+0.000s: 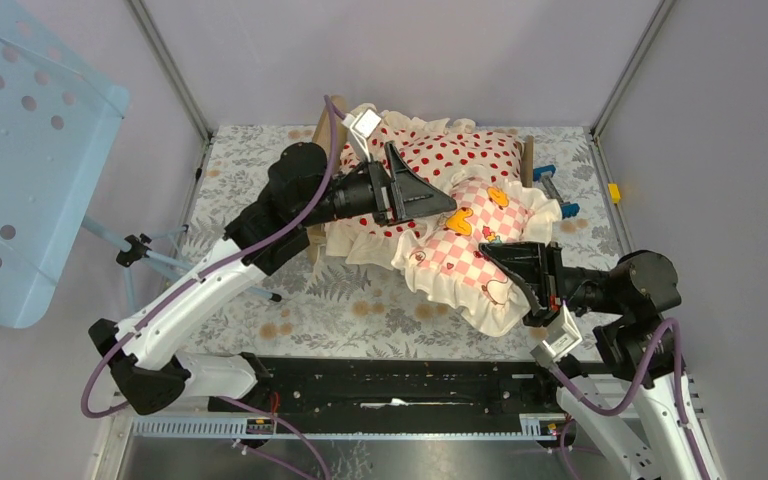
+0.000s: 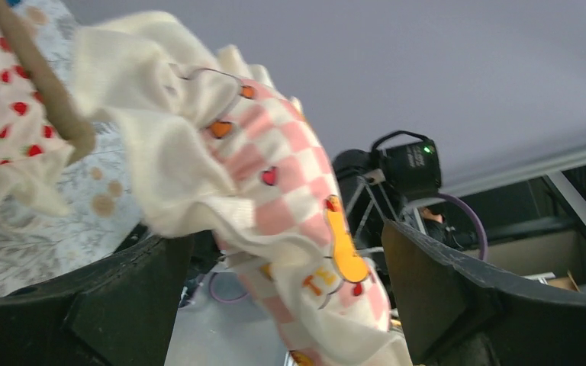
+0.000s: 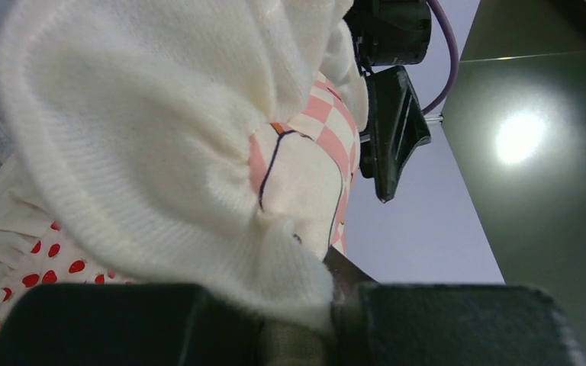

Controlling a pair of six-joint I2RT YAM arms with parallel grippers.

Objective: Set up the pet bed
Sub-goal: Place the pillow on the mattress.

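The leaf-printed grey cloth covering the table (image 1: 360, 310) is the ground for all of this. At its far centre stands the small light-wood pet bed (image 1: 527, 158). You see little of the frame: a wooden end at the right and another at the left behind the left arm. Everything between is buried under the cream ruffled blanket with red dots (image 1: 440, 150), which is spread over the bed and spills off its near side.

The small pink-and-white checked pillow with a cream frill (image 1: 455, 250) is not on the bed yet. It hangs slanted in the air over the near right of the blanket, held up by your right gripper.

Your right gripper (image 1: 495, 258) has its jaws pinched on the frill at the pillow's right edge; its wrist view shows the fabric bunched between the fingers. Your left gripper (image 1: 428, 198) hangs over the pillow's far corner with its jaws spread wide. That corner sits between them, but nothing is clamped.

So the step in hand looks like seating the pillow. Next, you probably need to close the left jaws on that far corner, or back them off. Then carry the pillow far and left onto the bed. Which end is the headboard cannot be told from here, so check before you set it down. Watch that the frill does not drag the blanket along.
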